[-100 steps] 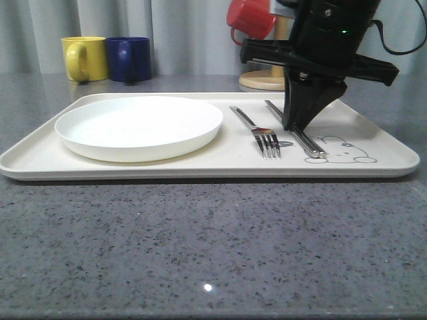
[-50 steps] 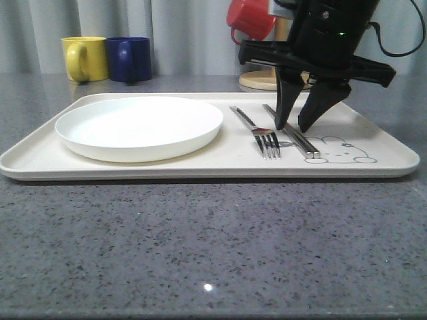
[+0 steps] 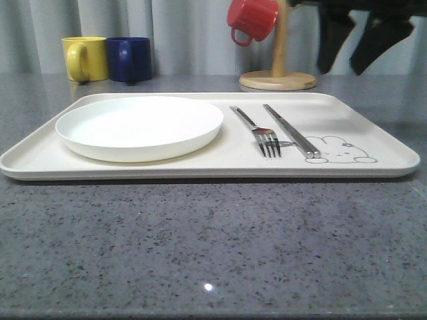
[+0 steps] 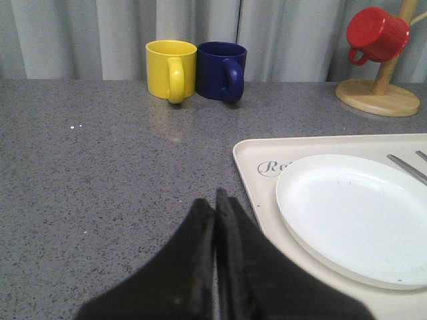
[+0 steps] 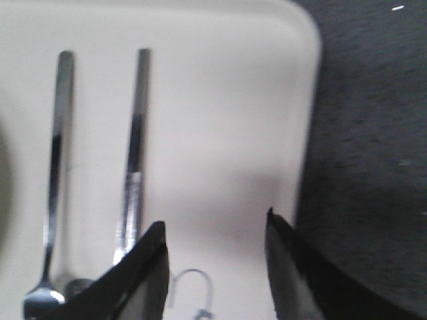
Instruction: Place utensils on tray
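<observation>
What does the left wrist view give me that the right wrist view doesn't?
Left wrist view: the white plate, yellow mug, navy mug, red mug on its stand, and the shut left tool. Right wrist view: the chopsticks and the open right tool. Both: the tray and the fork.

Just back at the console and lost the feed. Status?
Right hand open, empty, above the tray. Left hand shut, empty, over the table. Fork, chopsticks, plate on the tray. Nothing in the way.
</observation>
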`<state>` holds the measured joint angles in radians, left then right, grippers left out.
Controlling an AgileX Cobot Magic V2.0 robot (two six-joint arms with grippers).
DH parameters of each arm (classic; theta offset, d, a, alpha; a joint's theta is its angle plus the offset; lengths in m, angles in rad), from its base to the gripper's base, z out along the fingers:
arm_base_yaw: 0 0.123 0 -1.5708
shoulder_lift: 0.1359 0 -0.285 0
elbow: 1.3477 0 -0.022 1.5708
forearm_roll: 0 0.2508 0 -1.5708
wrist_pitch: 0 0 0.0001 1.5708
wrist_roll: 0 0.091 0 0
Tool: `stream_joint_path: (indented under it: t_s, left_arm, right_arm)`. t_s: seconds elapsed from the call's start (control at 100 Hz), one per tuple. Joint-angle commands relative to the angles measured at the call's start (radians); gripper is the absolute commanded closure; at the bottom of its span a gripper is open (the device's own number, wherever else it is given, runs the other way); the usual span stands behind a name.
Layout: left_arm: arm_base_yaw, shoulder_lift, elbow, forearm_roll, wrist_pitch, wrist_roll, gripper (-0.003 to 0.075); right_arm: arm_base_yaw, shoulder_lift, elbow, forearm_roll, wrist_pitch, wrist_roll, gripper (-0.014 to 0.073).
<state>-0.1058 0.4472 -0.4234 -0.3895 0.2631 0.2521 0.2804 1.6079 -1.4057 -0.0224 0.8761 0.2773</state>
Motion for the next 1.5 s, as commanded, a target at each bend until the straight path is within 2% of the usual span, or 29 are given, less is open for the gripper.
stream_joint_path:
  t_s: [0.0, 0.23, 0.39, 0.57, 1.27, 1.41, 1.49]
  left_arm:
    - [-0.001, 0.003, -0.028, -0.006, -0.072, 0.003, 0.0739]
    - [-0.001, 0.003, -0.028, -0.006, -0.072, 0.003, 0.0739]
    - [-0.001, 0.003, -0.028, -0.006, -0.072, 0.003, 0.0739]
    - [-0.001, 0.003, -0.028, -0.006, -0.072, 0.003, 0.0739]
    - [-0.001, 0.003, -0.028, -0.006, -0.072, 0.003, 0.0739]
    - [-0.001, 0.003, -0.028, -0.006, -0.072, 0.003, 0.0739]
    - [-0.001, 0.003, -0.028, -0.006, -0.072, 0.003, 0.0739]
  right_arm:
    - [-0.09, -0.074, -0.024, -0.029, 0.002, -0.06, 0.0237]
    - [-0.325, -0.069, -0.024, -0.028, 0.106, -0.203, 0.0239]
    - [-0.413, -0.042, -0.024, -0.027, 0.112, -0.237, 0.0239]
    - [-0.426, 0.002, -0.024, -0.028, 0.111, -0.272, 0.0239]
    - [-0.427, 0.148, -0.024, -0.046, 0.09, -0.272, 0.0239]
    - [-0.427, 0.15, -0.024, -0.046, 0.097, -0.272, 0.0272]
    - [-0.427, 0.15, -0.024, -0.046, 0.105, -0.272, 0.0338]
